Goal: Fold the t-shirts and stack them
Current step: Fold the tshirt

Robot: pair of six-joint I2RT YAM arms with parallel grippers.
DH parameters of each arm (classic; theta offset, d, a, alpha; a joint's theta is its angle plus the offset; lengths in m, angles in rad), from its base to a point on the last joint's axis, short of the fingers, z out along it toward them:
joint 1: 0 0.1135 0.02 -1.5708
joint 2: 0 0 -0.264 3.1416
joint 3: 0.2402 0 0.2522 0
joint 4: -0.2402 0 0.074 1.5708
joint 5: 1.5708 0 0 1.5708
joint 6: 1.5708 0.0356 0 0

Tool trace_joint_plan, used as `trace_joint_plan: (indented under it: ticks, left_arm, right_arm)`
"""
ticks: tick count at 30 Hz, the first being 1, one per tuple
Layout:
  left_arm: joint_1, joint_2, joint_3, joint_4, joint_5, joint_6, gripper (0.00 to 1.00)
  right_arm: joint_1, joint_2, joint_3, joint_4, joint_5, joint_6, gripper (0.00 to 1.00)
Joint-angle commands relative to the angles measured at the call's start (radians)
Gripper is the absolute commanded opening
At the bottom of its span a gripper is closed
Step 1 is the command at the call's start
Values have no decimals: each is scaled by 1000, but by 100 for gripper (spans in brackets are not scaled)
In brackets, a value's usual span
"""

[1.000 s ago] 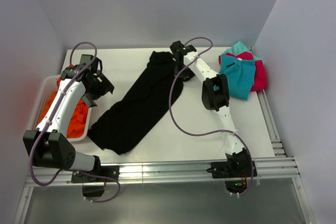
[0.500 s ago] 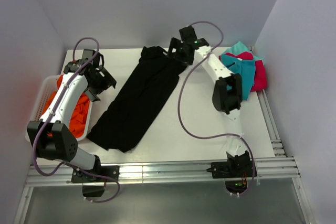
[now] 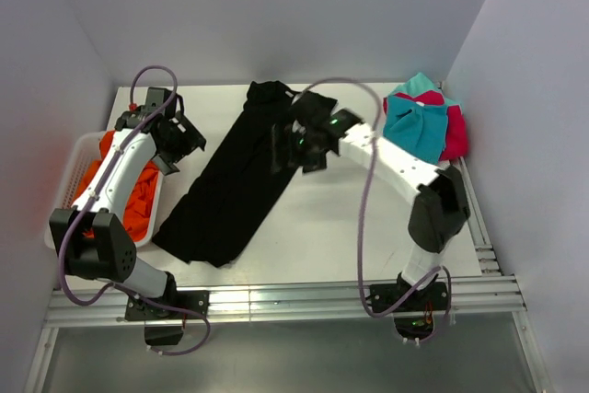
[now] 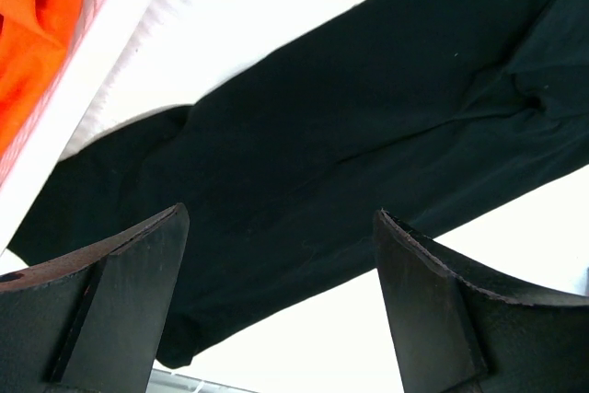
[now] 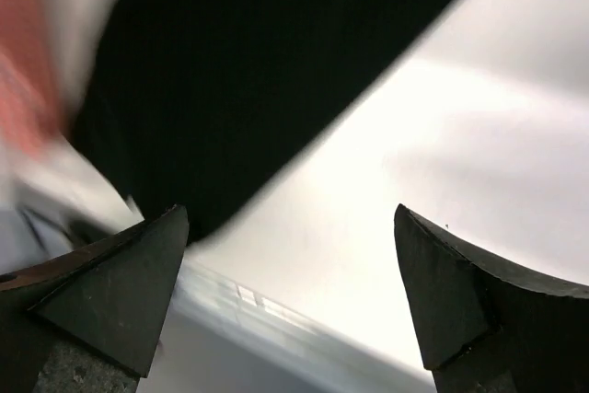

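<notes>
Cloth of the black t-shirt (image 3: 235, 186) lies in a long rumpled strip from the far edge of the worktop (image 3: 350, 227) toward its near left corner. Left fingers (image 4: 120, 292) and right fingers (image 5: 460, 301) gape wide, empty.

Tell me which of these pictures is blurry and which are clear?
Right wrist view: the black t-shirt and the table are smeared and soft, and only the fingers at the bottom look fairly sharp. Left wrist view: crisp, with folds in the black cloth readable, though the white table is washed out by glare. Top external view: sharp except for the blurred right arm and gripper, and evenly lit, with only soft shadows.
</notes>
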Motion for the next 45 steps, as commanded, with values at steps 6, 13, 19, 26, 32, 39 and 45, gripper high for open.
trace_joint_plan:
  ticks: [6, 13, 19, 26, 32, 39, 45]
  left_arm:
    - [3, -36, -32, 53, 23, 5, 88]
    - [5, -100, -84, 55, 15, 6, 88]
    - [20, -134, -89, 35, 11, 20, 88]
    - [35, -178, -161, 47, 31, 27, 89]
    - [47, -181, -167, 42, 31, 41, 89]
    - [73, -192, -152, 27, 25, 80, 89]
    - [109, -212, -166, 22, 21, 113, 89]
  right_arm:
    - [204, 104, -25, -53, -153, 50, 100]
    - [315, 227, 102, -117, -138, 49, 100]
    - [332, 315, 141, -143, -109, 64, 100]
    - [332, 393, 113, -163, -5, 68, 100]
    - [327, 471, 159, -166, 32, 65, 99]
    - [329, 626, 308, -211, 63, 42, 96]
    - [329, 738, 461, -266, 85, 24, 95]
